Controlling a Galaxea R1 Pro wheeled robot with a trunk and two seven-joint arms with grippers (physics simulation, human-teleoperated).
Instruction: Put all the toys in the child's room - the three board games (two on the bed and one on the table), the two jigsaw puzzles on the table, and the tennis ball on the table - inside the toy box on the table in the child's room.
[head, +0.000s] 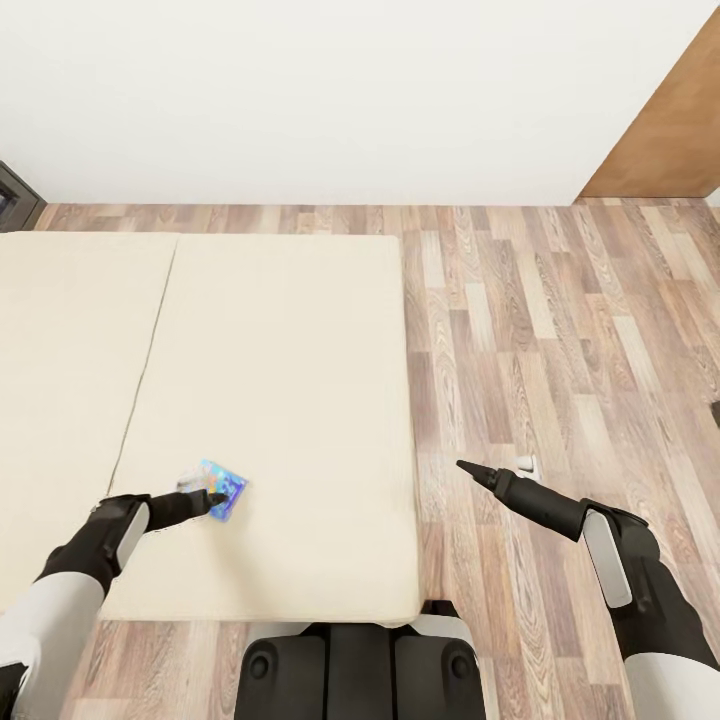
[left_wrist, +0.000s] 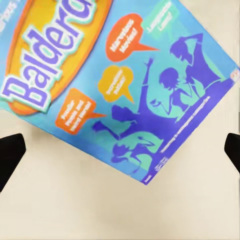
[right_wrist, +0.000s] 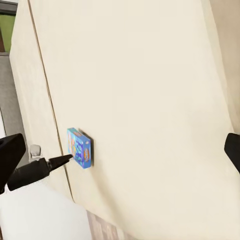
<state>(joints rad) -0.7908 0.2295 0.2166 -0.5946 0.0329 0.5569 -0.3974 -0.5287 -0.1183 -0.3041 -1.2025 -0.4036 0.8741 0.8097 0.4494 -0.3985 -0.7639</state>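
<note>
The left hand (head: 212, 497) is spread wide, fingers apart and holding nothing — its tips hang right at the small blue board game (head: 224, 487), though contact cannot be judged. That box lies flat on the beige bed (head: 280, 380), near the front edge; its lid reads "Balderd…" in purple on orange. The right hand (head: 500, 468) hovers over the wood floor (head: 560, 350), also open and empty.

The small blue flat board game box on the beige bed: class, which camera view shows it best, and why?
The left wrist view: the small blue flat board game box appears close, lettering readable. Head view and right wrist view show it small beside the left hand.
</note>
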